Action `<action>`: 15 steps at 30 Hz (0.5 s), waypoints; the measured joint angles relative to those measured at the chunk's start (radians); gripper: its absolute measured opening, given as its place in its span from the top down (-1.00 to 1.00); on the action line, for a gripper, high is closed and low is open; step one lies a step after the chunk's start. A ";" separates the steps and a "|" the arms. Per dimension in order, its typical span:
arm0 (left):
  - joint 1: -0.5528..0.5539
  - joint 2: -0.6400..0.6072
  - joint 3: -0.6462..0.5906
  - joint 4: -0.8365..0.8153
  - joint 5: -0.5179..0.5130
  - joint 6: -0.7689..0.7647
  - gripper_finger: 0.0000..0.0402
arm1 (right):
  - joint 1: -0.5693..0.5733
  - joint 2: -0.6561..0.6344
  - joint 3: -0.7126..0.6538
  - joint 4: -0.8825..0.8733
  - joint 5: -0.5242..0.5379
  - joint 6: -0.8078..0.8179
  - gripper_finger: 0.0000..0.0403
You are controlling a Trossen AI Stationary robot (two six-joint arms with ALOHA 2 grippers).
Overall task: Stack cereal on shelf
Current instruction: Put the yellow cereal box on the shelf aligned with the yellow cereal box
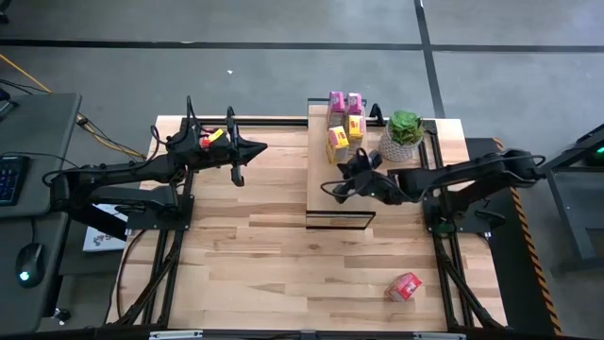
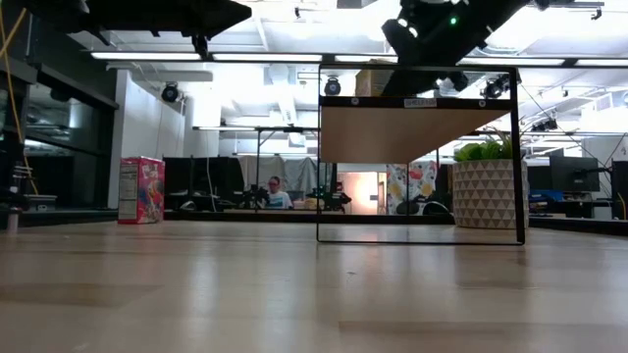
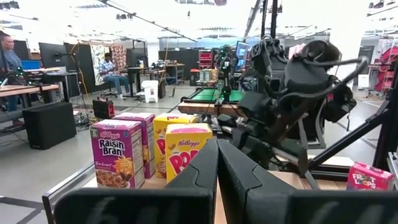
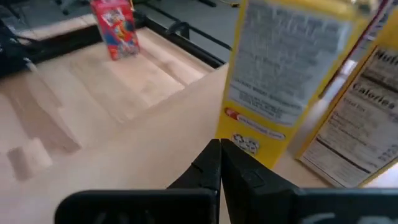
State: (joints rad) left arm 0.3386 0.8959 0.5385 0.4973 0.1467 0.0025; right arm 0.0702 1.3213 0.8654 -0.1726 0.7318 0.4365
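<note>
1. Readable print, left wrist view: pink box (image 3: pixel 117 154) reads "Kellogg's Raisin Bran"; a second pink box (image 3: pixel 144 142) stands just behind it. Yellow box (image 3: pixel 188 151) reads "Kellogg's" with large red letters "PO..." partly hidden; another yellow box (image 3: pixel 168 134) stands behind that. Red box (image 3: pixel 369 177) at the far edge reads "Froot Loops".
2. Right wrist view: back panels of a yellow box (image 4: pixel 291 74) show dense small print that is not legible, and the neighbouring yellow box shows "Calories".
3. All boxes are small upright cardboard cartons. The four pink and yellow ones cluster at the far end of the shelf (image 1: pixel 326 198), pinks (image 1: pixel 343 102) behind yellows (image 1: pixel 344 135).
4. Shelf: long narrow light-wood board on a thin dark metal frame, raised above the planked wood tabletop (image 1: pixel 255 255).
5. One red box (image 1: pixel 405 286) stands upright on the tabletop near the front right, well apart from the shelf. The low view shows a red box (image 2: pixel 141 190) upright on the tabletop.
6. Green plant in a white faceted pot (image 1: pixel 403 134) stands just beside the shelf.
7. Right tool (image 1: pixel 332 189): clenched, fingers pressed together, grasping nothing, over the shelf board near the yellow boxes.
8. Left tool (image 1: pixel 238 176): clenched and empty, above the tabletop left of the shelf.
9. People sit at desks in the room beyond.
</note>
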 joint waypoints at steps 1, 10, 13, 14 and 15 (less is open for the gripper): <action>0.000 0.000 0.000 0.000 0.000 0.000 1.00 | -0.005 0.011 0.000 0.004 0.001 0.000 1.00; 0.000 0.000 0.000 0.000 0.000 0.002 1.00 | -0.054 0.095 0.000 0.086 -0.001 -0.009 1.00; 0.000 0.000 0.000 0.000 0.000 0.002 1.00 | -0.065 0.094 0.000 0.090 0.000 -0.007 1.00; 0.000 0.000 0.000 0.000 0.000 0.002 1.00 | -0.066 0.094 0.000 0.090 0.005 -0.002 1.00; 0.000 0.000 0.000 0.000 0.000 0.002 1.00 | -0.066 0.093 0.000 0.092 0.019 -0.001 1.00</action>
State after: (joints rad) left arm 0.3389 0.8959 0.5385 0.4976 0.1467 0.0040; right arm 0.0040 1.4148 0.8654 -0.0810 0.7503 0.4358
